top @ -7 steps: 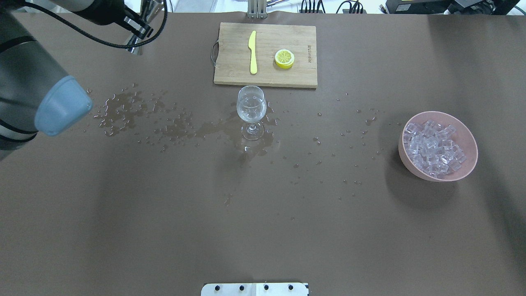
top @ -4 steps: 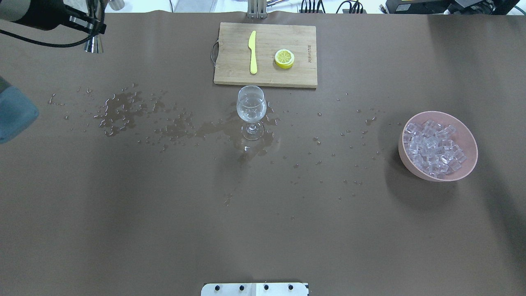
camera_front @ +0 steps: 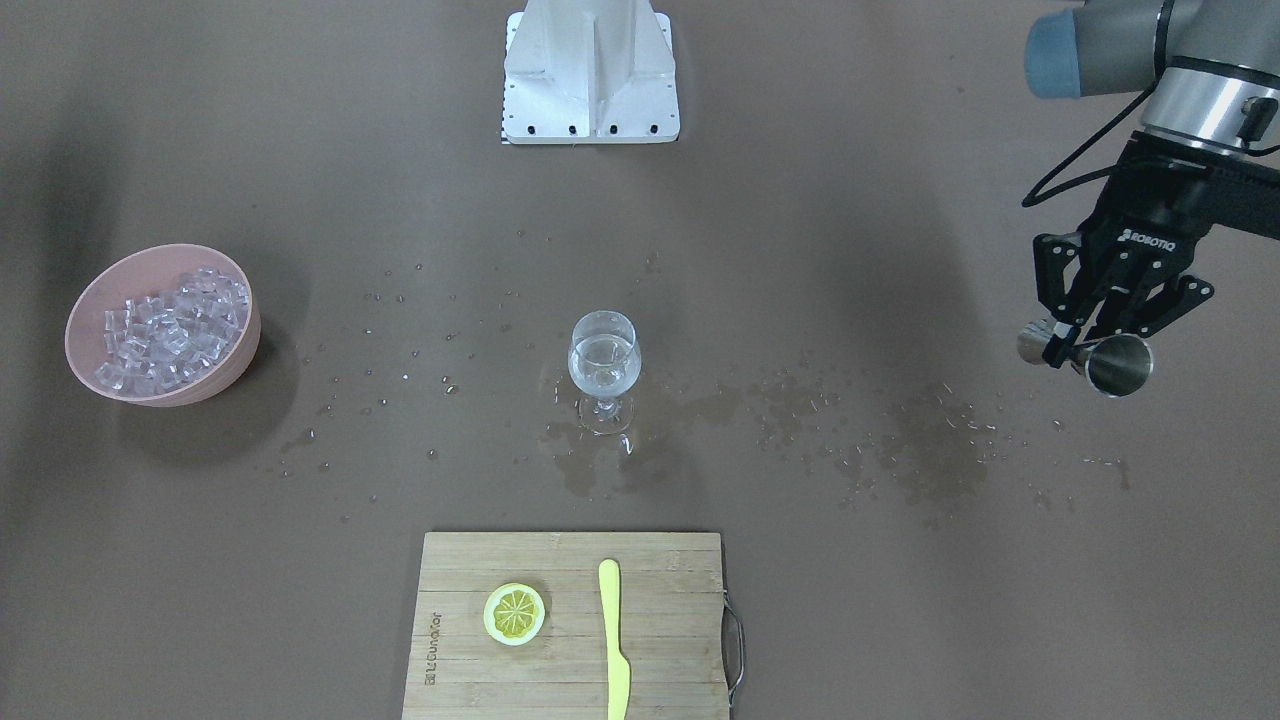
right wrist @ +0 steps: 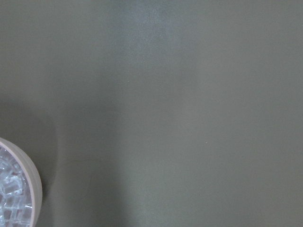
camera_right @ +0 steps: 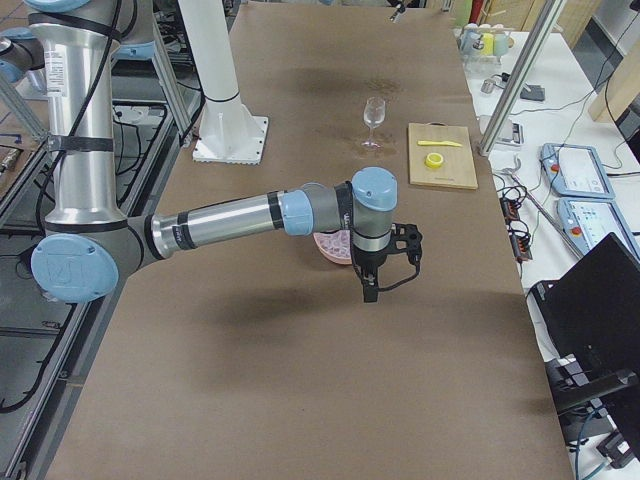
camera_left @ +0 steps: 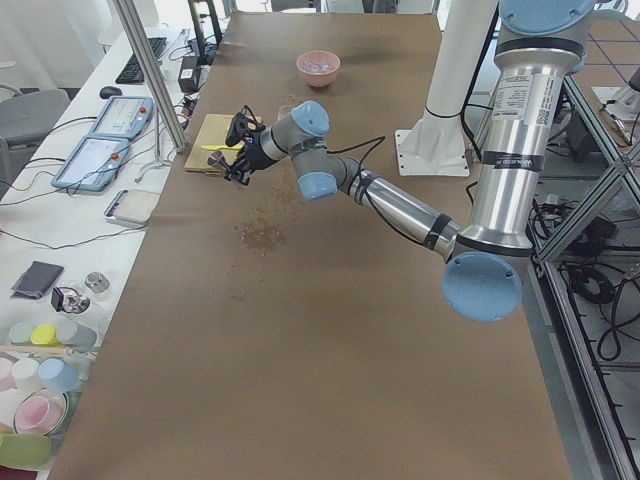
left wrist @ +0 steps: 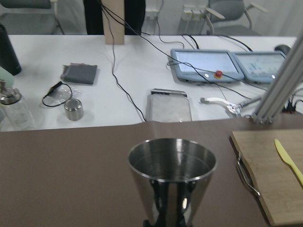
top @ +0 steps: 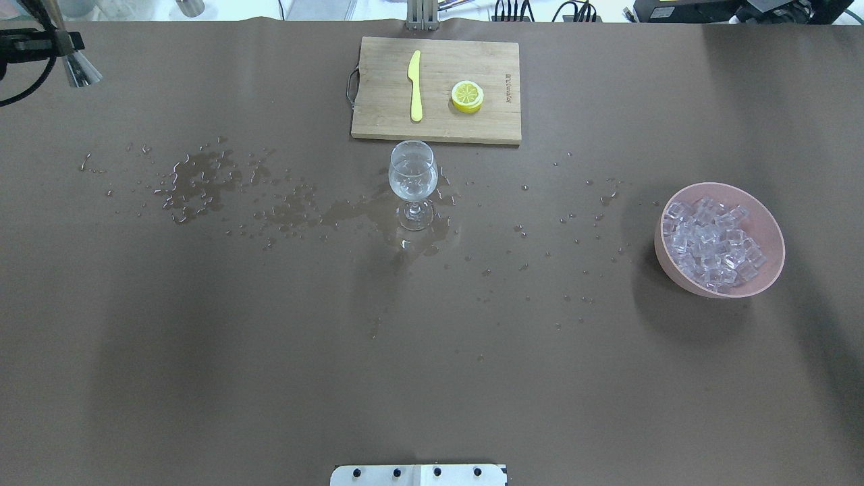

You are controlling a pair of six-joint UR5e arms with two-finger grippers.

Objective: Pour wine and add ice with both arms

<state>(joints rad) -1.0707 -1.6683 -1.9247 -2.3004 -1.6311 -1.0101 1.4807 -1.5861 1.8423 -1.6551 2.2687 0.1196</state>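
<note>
My left gripper is clamped on a tilted jigger, long axis slanting, mouth obliquely up, far left over the table; whether the right gripper is open I cannot tell.

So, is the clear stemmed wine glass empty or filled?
Partly filled: the clear stemmed wine glass stands upright with colourless liquid below its rim.

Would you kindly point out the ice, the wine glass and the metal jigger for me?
ice [top: 712, 246]: overhead exterior view, on the middle of the heap of cubes.
wine glass [top: 412, 177]: overhead exterior view, on its bowl.
metal jigger [camera_front: 1118, 366]: exterior front-facing view, on its larger cup.
</note>
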